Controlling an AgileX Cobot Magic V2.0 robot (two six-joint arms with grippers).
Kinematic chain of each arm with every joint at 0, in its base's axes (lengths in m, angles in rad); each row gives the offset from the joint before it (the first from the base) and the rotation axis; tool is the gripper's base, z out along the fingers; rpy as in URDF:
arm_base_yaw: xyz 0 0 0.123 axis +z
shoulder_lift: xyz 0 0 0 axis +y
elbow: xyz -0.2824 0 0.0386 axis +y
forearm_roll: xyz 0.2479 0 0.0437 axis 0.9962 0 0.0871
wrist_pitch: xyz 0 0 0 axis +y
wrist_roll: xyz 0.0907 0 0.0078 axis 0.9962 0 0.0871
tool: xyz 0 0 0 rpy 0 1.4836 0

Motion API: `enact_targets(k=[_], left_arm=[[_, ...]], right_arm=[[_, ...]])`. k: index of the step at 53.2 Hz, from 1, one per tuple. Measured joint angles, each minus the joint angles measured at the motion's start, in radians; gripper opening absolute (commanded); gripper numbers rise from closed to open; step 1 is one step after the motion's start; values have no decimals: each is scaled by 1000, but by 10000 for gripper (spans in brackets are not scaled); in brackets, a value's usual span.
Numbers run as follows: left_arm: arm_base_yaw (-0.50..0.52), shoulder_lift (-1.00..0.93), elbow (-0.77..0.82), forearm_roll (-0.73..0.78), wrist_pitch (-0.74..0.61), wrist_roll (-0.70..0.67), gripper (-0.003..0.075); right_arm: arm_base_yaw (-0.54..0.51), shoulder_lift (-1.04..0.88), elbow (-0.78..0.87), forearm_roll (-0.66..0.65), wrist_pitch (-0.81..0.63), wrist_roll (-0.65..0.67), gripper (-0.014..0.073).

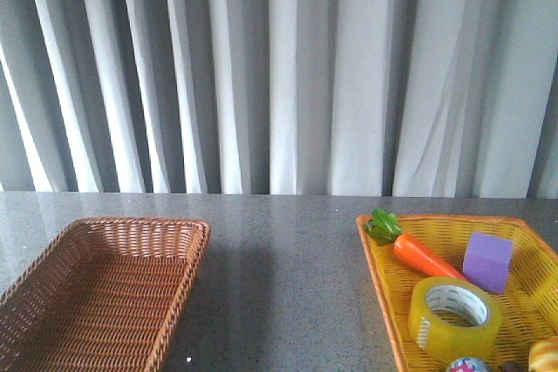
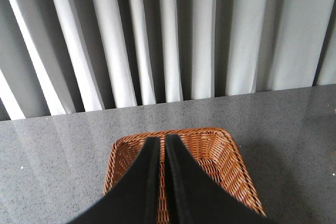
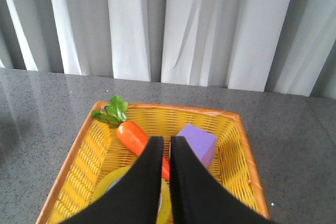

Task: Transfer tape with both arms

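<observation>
The right gripper [image 3: 165,145] has its two black fingers pressed almost together with only a thin slit between them, holding nothing, and it points toward the yellow basket [image 3: 242,145] on the right of the table. The tape [image 1: 454,318] lies flat in the near part of that basket, its round hole facing up, ahead of and below those fingers, so its yellow ring and part of its white core show behind them and to their left in the right wrist view. A toy carrot [image 1: 425,256] lies just beyond the tape and a purple cube [image 1: 487,261] sits to the far right of it. The left gripper [image 2: 162,145] is likewise closed to a narrow slit and empty, poised above the brown wicker basket [image 1: 196,241] on the left, well apart from the tape. The right arm is plainly the nearer one; it would likely need to spread its fingers, tilt down and reach forward to the roll's wall
</observation>
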Motion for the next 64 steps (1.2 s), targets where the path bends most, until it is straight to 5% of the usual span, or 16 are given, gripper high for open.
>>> enact_targets(k=[11, 17, 23, 38, 53, 64], left_arm=[[0, 90, -9, -24, 61, 0, 331], [0, 153, -9, -37, 112, 0, 475], [0, 214, -9, -39, 168, 0, 538], [0, 363, -9, -79, 308, 0, 515], [0, 391, -9, -87, 314, 0, 485], [0, 391, -9, -87, 340, 0, 485]], right_arm=[[0, 48, -1, 22, 66, -1, 586], [0, 95, -1, 22, 112, -8, 694], [0, 142, -10, 15, 120, -11, 696], [0, 408, -186, -15, 158, -1, 615], [-43, 771, -522, 75, 516, -3, 531], [-69, 873, -568, 115, 548, -46, 521]])
